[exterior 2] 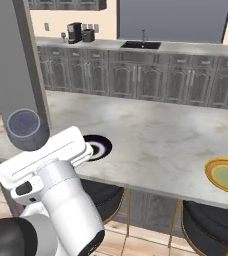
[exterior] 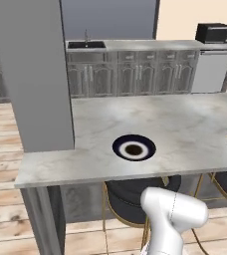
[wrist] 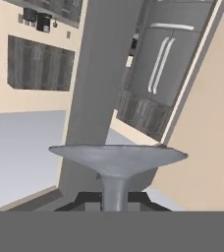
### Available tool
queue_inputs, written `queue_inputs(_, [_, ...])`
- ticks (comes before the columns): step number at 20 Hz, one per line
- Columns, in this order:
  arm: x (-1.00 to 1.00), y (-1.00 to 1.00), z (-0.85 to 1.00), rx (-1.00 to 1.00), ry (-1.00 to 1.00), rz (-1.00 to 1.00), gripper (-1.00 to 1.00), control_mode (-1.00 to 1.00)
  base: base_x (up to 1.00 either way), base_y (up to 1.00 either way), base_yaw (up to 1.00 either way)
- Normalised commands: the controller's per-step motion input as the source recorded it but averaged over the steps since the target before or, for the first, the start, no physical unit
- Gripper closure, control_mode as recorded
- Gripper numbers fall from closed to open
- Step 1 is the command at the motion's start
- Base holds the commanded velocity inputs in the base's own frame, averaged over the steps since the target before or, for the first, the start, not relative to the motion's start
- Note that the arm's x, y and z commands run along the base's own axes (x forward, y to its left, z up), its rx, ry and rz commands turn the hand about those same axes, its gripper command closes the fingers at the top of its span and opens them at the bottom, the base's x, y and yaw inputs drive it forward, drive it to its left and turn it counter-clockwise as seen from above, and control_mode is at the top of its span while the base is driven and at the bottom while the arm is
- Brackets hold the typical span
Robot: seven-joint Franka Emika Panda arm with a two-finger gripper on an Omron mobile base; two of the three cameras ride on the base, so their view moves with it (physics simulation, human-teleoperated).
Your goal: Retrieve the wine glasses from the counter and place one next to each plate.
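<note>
Your claw (wrist: 115, 204) pinches the wine glass (exterior 2: 26, 127) stem; swing carelessly and it clips the grey pillar (exterior 2: 16, 70) beside the navy plate (exterior: 134, 147)

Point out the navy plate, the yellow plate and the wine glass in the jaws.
navy plate (exterior: 134, 148), left base view, dark centre.
yellow plate (exterior 2: 227, 175), right base view, green centre.
wine glass (wrist: 115, 189), hand view, stem.

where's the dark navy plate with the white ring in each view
Left base view: dark navy plate with white ring, centre, near the front edge of the marbled top.
Right base view: lower left, partly behind the white arm.
Hand view: I can't find it.
Shared landmark: grey pillar.
</note>
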Motion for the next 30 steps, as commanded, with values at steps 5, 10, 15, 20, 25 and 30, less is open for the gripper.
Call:
queue_inputs(5, [0.00, 0.00, 0.00, 0.00, 0.00, 0.00, 1.00, 1.00, 0.37, -0.28, 0.33])
queue_inputs(10, [0.00, 0.00, 0.00, 0.00, 0.00, 0.00, 1.00, 1.00, 0.72, -0.46, 0.29])
queue_inputs(15, [1.00, -0.48, -0.59, -0.02, 0.06, 0.28, 1.00, -1.00, 0.00, 0.00, 0.00])
queue_inputs(20, [1.00, -0.62, -0.61, -0.06, 0.01, 0.23, 1.00, -1.00, 0.00, 0.00, 0.00])
queue_inputs(25, [0.96, -0.22, -0.37, -0.33, 0.05, 0.16, 1.00, -1.00, 0.00, 0.00, 0.00])
queue_inputs(30, [0.75, -0.06, -0.11, -0.38, 0.00, 0.09, 1.00, -1.00, 0.00, 0.00, 0.00])
